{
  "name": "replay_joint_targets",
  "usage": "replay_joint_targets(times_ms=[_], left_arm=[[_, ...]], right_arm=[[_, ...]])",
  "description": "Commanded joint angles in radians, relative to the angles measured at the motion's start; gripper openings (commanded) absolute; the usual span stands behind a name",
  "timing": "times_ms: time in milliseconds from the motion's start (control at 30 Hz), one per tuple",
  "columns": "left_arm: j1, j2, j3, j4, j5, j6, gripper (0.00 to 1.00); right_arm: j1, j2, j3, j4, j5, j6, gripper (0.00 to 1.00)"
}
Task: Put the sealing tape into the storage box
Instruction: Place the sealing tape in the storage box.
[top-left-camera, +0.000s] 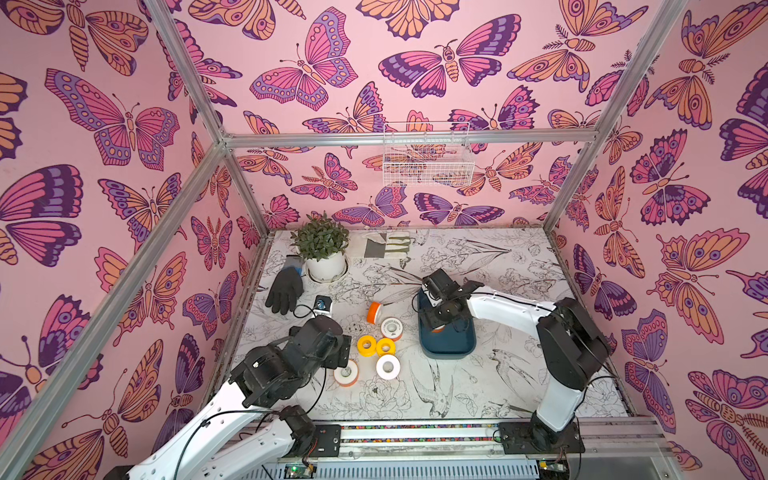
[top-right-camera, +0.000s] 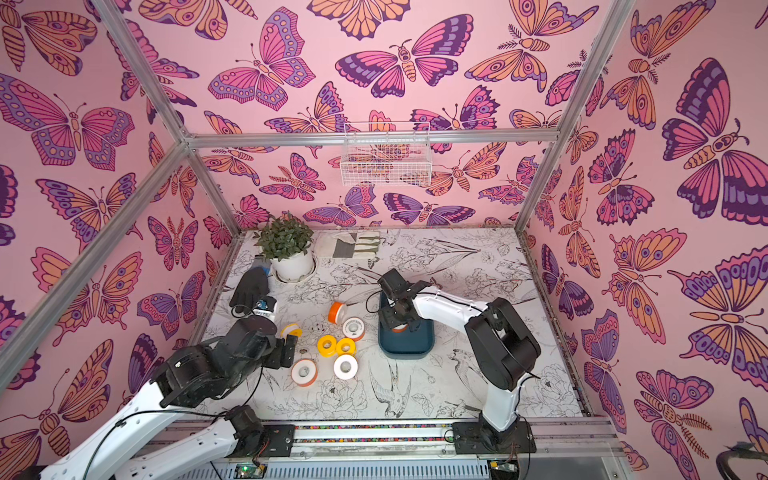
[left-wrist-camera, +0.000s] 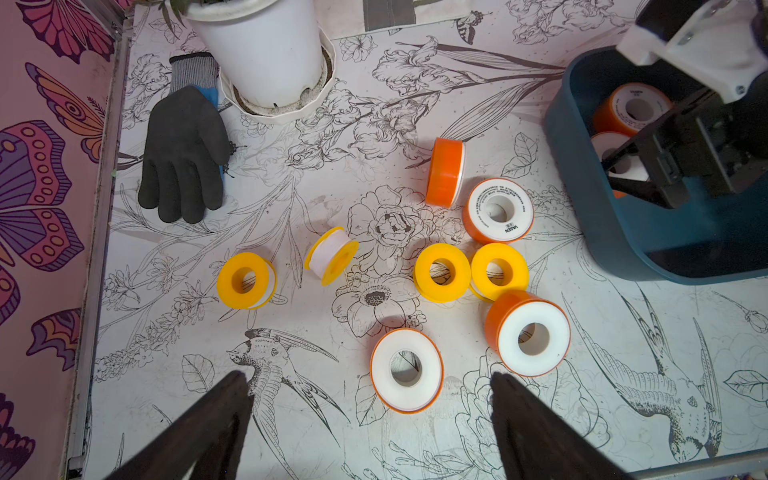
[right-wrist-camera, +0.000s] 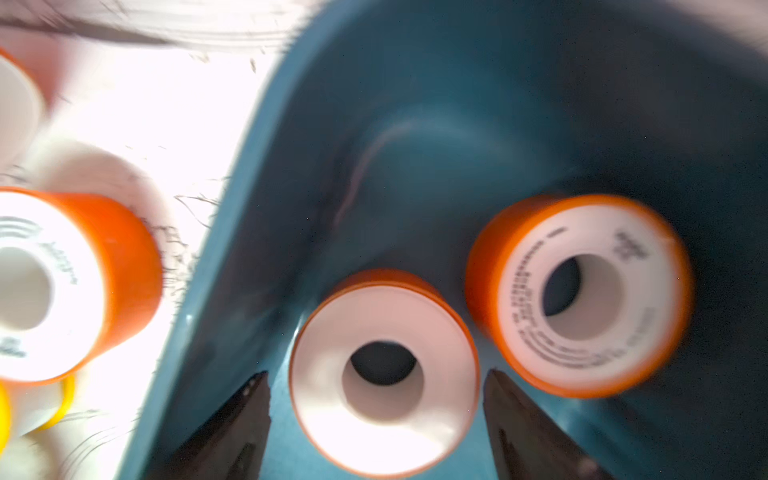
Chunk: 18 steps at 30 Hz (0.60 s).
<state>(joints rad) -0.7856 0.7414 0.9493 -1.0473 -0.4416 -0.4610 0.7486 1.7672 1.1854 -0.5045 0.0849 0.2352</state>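
Tape rolls (left-wrist-camera: 528, 332): likely light, stiff spools with smooth sides that may slip; pinch across outer rim. Left gripper (left-wrist-camera: 370, 375) apart, outside box (left-wrist-camera: 615, 249), over loose rolls. Right gripper (right-wrist-camera: 377, 373) apart inside box, flanking boxed roll (right-wrist-camera: 382, 428), unclamped.

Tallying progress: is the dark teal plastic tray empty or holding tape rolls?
Not empty: the dark teal tray holds a plain orange-spooled roll and a labelled orange-spooled roll, both lying flat.

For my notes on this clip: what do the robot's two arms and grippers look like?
The left arm and right arm match: glossy white link shells joined by bulky black joint housings, with thin black cables running alongside. The left gripper and right gripper each have two dark, flat fingers tapering to points. No legible markings show.
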Motion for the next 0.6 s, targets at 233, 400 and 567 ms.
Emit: replay_joint_targets(times_ms=[233,400,567], left_arm=[[0.005,-0.007,-0.015,0.001,-0.006,-0.001,0.94],[0.005,-0.003,-0.015,0.001,-0.008,-0.001,0.94],[0.005,0.002,-0.015,0.001,-0.007,-0.001,0.94]], right_arm=[[0.004,-0.19,-0.127,0.002,0.052,0.003,0.48],[0.004,-0.22,-0.189,0.017,0.02,0.017,0.14],[0.003,-0.204,-0.215,0.031,-0.049,0.026,0.1]])
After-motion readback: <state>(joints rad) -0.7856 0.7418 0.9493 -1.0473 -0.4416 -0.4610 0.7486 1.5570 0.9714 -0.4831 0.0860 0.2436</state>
